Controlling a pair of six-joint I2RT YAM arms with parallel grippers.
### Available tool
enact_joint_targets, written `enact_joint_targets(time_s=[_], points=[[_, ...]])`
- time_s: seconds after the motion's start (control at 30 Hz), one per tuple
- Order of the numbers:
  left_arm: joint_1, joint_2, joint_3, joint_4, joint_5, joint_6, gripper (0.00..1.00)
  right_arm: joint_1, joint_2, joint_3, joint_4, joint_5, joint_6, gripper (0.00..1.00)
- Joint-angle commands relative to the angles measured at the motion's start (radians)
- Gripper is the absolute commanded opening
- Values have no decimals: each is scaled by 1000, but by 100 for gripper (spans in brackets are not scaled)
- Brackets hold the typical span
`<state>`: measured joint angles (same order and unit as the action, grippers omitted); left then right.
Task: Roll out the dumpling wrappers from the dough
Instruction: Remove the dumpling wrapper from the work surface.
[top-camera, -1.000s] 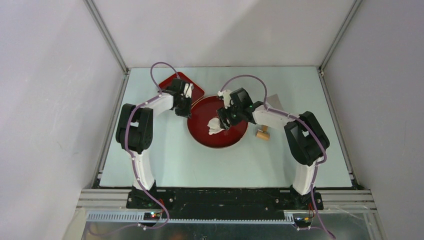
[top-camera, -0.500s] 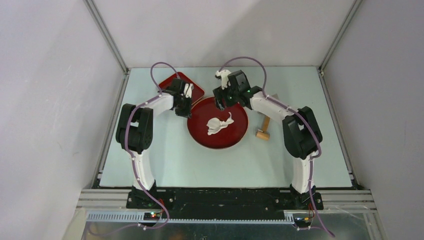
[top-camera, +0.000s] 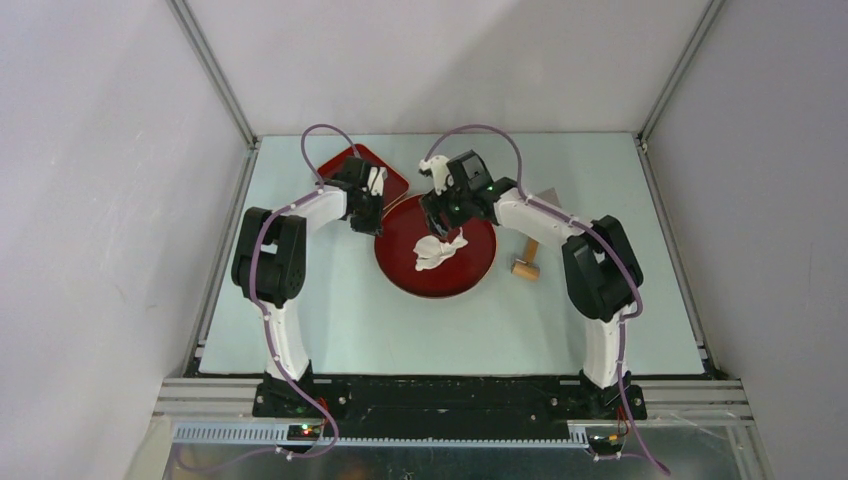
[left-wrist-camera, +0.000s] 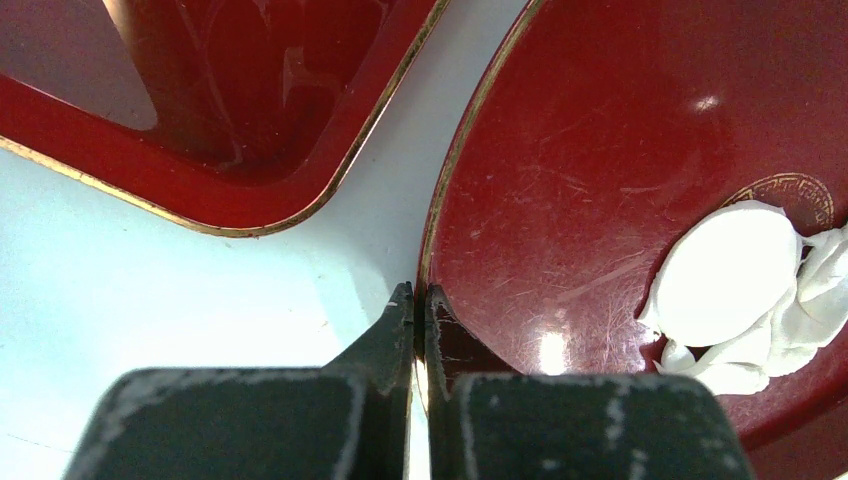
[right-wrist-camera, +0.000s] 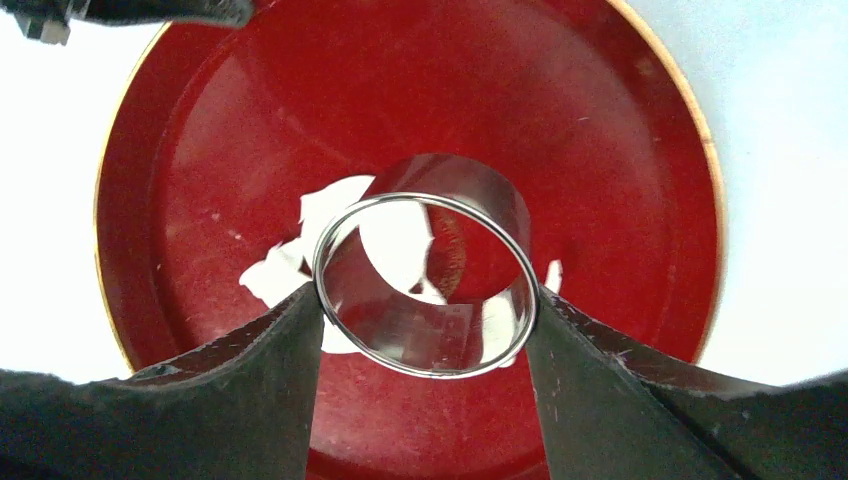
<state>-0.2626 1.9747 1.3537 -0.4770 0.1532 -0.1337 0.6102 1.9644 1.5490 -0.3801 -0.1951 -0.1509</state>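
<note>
A round red plate (top-camera: 405, 268) holds white dough (top-camera: 438, 249). In the left wrist view a neat round dumpling wrapper (left-wrist-camera: 728, 272) lies on it, with a ragged leftover strip (left-wrist-camera: 805, 305) bunched against its right side. My left gripper (left-wrist-camera: 419, 292) is shut on the plate's left rim (left-wrist-camera: 470, 120). My right gripper (right-wrist-camera: 423, 300) hovers above the plate (right-wrist-camera: 620, 200), shut on a shiny metal ring cutter (right-wrist-camera: 420, 368) held mouth-down over the dough (right-wrist-camera: 330, 210). From above, the right gripper (top-camera: 441, 207) sits over the plate's far half.
A square red tray (top-camera: 345, 165) lies at the back left, just beyond the left gripper, and shows as the tray (left-wrist-camera: 200, 130) in the left wrist view. A small wooden tool with a handle (top-camera: 527, 258) rests on the table right of the plate.
The right gripper, still holding the ring, rose from the dough toward the back, then came forward a little and hangs over the plate's far half. The left gripper stayed put.
</note>
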Motion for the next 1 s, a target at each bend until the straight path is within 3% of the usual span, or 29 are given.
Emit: enact_joint_targets(time_s=[0.0, 0.33, 0.7, 0.97], points=[[-3, -44, -6, 4, -7, 6, 0, 45, -29, -29, 6, 2, -73, 34], [-3, -45, -6, 4, -6, 6, 0, 71, -19, -68, -19, 74, -177, 30], [-3, -45, -6, 4, -7, 6, 0, 80, 35, -29, -180, 193, -245, 26], [-4, -45, -6, 3, -7, 6, 0, 103, 27, -42, -213, 332, -257, 25]])
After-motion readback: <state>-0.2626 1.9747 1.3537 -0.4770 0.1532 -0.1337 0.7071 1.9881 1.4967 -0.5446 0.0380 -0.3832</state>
